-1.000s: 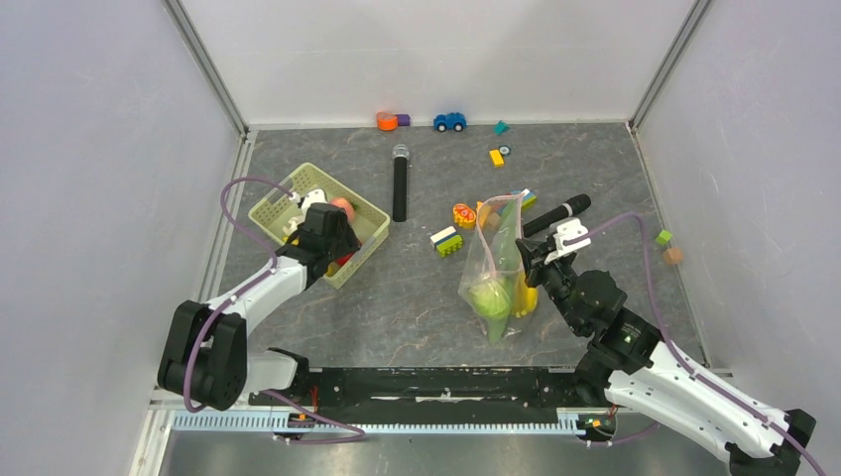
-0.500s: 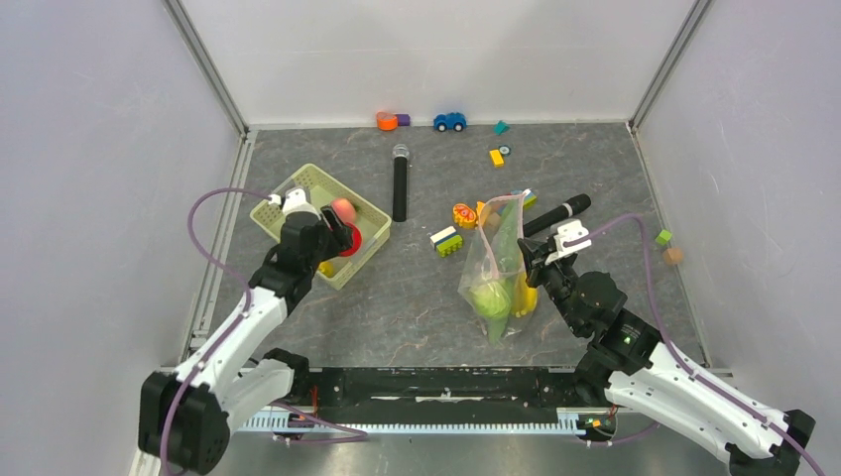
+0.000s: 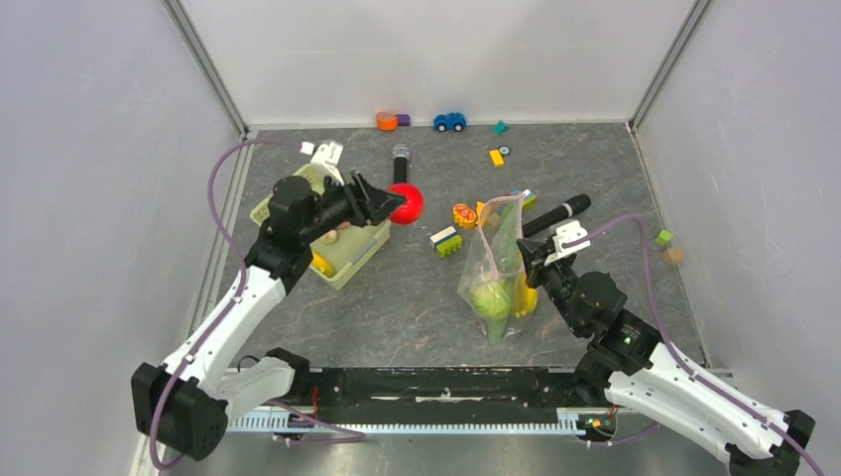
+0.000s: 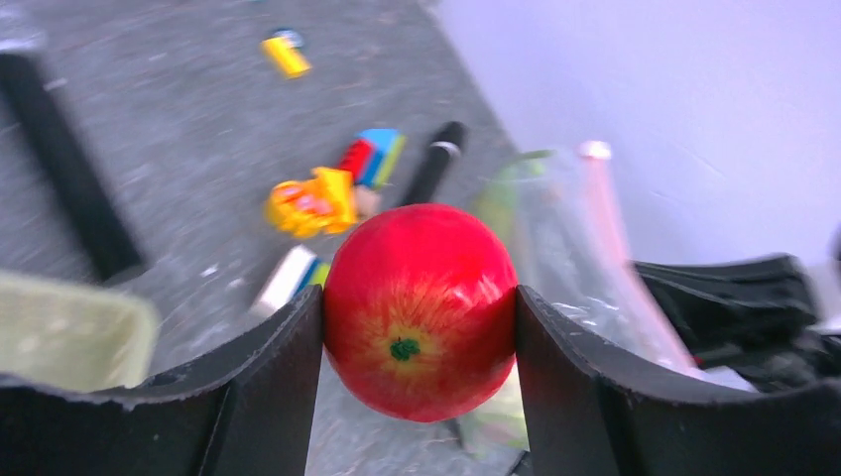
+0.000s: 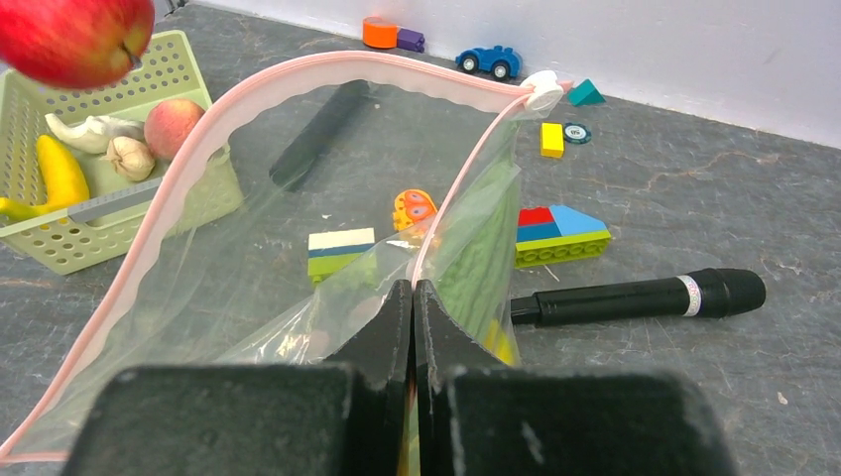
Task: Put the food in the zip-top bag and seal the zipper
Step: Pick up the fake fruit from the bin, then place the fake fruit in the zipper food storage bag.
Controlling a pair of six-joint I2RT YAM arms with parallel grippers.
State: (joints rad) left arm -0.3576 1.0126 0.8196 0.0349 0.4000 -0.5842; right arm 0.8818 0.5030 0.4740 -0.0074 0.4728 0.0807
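Observation:
My left gripper [image 3: 395, 204] is shut on a red apple [image 3: 406, 202] and holds it in the air between the pale green basket [image 3: 349, 260] and the clear zip-top bag [image 3: 493, 260]; the apple fills the left wrist view [image 4: 420, 309]. My right gripper [image 5: 413, 290] is shut on the bag's pink zipper edge [image 5: 198, 169] and holds the mouth open. A green cabbage [image 3: 489, 297], a yellow banana and a green leafy vegetable [image 5: 483, 260] lie inside the bag. A pinkish fruit [image 5: 172, 121] and another banana [image 5: 60, 169] lie in the basket.
Two black microphones [image 3: 400, 188] [image 3: 557, 213] lie on the grey table. Coloured blocks [image 3: 446, 240], an orange toy [image 3: 463, 214], a blue car [image 3: 449, 121] and small pieces sit near the back wall and right side. Garlic [image 5: 129, 155] is in the basket.
My left gripper has lifted the red apple out of the basket and carried it right, toward the bag. The right gripper and bag have stayed still.

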